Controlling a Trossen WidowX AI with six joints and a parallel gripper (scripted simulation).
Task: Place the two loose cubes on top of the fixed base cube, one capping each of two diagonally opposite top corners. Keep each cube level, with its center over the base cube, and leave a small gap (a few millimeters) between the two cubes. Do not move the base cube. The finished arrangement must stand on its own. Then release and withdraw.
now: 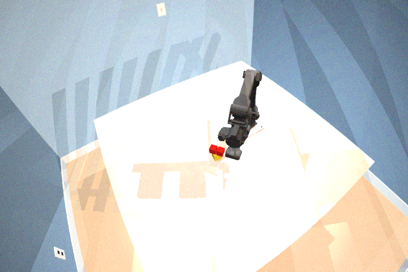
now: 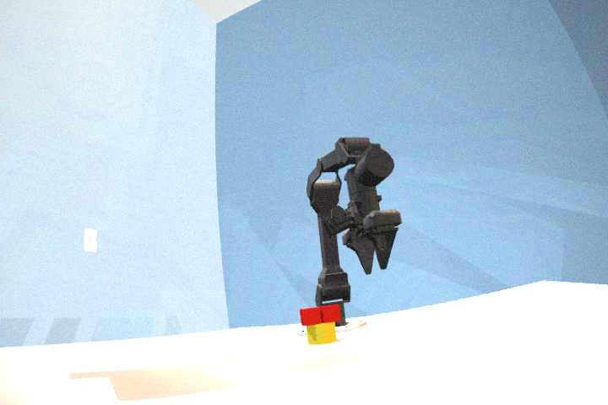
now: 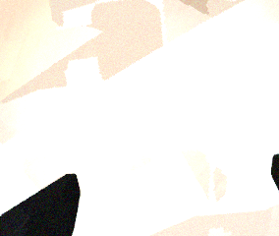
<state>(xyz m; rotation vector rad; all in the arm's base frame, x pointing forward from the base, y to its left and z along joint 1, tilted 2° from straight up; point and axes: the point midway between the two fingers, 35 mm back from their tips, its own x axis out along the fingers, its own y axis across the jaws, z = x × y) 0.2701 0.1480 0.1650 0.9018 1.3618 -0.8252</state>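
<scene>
Two red cubes rest side by side on top of the yellow base cube (image 1: 216,157) (image 2: 322,333). The left red cube (image 1: 213,148) (image 2: 310,315) and the right red cube (image 1: 220,151) (image 2: 331,313) both overhang the base and look about level. A thin line parts them; its exact width is too small to tell. My gripper (image 2: 377,270) (image 3: 175,175) is open and empty, well above the cubes and to their right in the exterior view. Its fingertips are hidden in the top view. The wrist view shows no cubes between or around the fingers.
The white table (image 1: 166,128) (image 2: 458,353) carries the cubes and the arm. The arm's base plate (image 2: 355,326) stands behind the cubes in the exterior view. Bright light and shadow patches wash out the table surface. Blue walls stand beyond the table edges.
</scene>
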